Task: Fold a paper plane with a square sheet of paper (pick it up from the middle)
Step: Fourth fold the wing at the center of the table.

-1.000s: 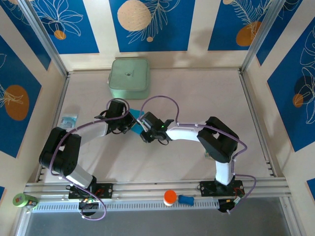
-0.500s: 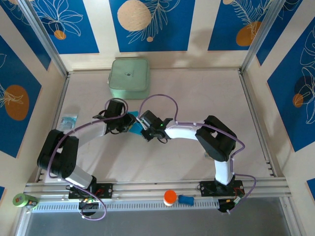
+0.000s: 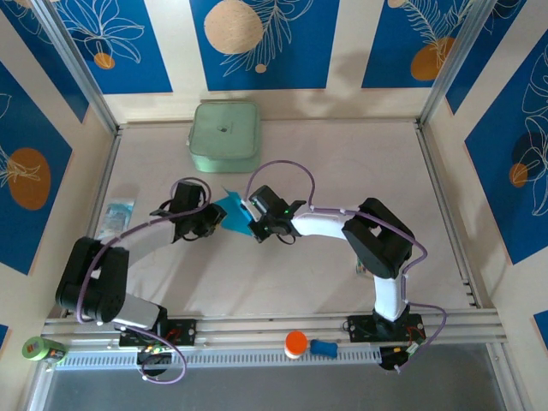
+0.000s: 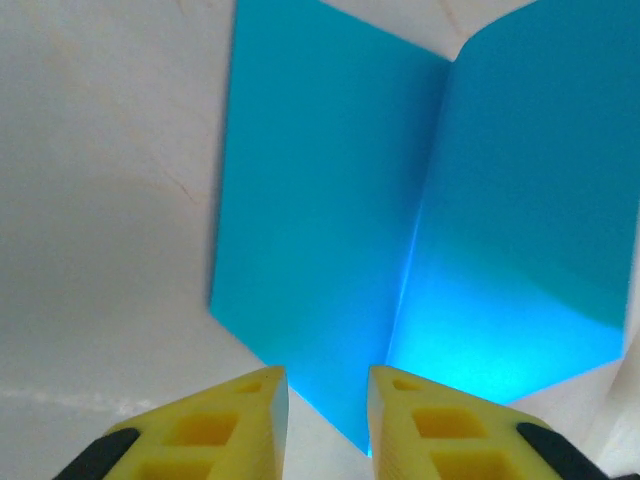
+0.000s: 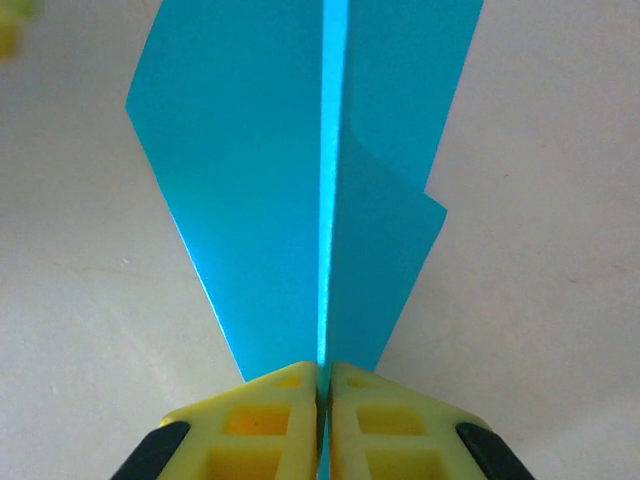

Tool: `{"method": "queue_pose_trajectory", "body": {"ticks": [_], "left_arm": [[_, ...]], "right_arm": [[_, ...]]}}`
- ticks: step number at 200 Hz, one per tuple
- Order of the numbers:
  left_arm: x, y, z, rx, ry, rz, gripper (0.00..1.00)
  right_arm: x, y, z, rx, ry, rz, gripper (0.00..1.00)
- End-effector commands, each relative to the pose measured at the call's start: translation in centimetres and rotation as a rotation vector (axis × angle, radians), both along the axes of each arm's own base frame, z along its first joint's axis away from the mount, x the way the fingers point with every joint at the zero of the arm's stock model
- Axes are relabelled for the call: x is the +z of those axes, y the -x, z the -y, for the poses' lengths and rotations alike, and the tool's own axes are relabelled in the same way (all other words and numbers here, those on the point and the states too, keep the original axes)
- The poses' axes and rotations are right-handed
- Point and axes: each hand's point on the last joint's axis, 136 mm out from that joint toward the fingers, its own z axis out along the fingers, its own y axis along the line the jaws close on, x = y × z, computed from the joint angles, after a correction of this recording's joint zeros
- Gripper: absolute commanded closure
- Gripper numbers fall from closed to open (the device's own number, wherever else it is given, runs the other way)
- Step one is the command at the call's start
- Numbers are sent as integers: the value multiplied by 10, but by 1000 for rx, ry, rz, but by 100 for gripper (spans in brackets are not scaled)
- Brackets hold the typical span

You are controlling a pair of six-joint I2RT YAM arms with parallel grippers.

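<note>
Now the square sheet of paper (image 3: 229, 210), creased down the middle, stands mid-table between both grippers. The right gripper (image 5: 323, 385) is clamped on its fold. The left gripper (image 4: 327, 388) has its jaws slightly apart around the sheet's lower corner. A pale green box (image 3: 224, 135) sits well behind, and small packets (image 3: 117, 210) lie near the left edge.

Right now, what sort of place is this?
Probably a robot recording cell, not a home: a pale table walled by blue leaf-print panels, with aluminium rails at its near edge carrying two robot arms.
</note>
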Motion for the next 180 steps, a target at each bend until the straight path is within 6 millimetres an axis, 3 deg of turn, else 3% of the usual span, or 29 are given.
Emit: {"method": "queue_pose_trajectory", "body": {"ticks": [1,86,180], "left_arm": [[4,-11,14,-44,67,39,75],[-31,-7,14,-72,6,-75,84],[-43,-4,17,-100,-11,-111,88]], "right_arm": [[-2,9,-7,55,-32,-46,91],[-9,15,-13,84,-36,-110,90],[-7,12,-18,95,-41,-111,85]]}}
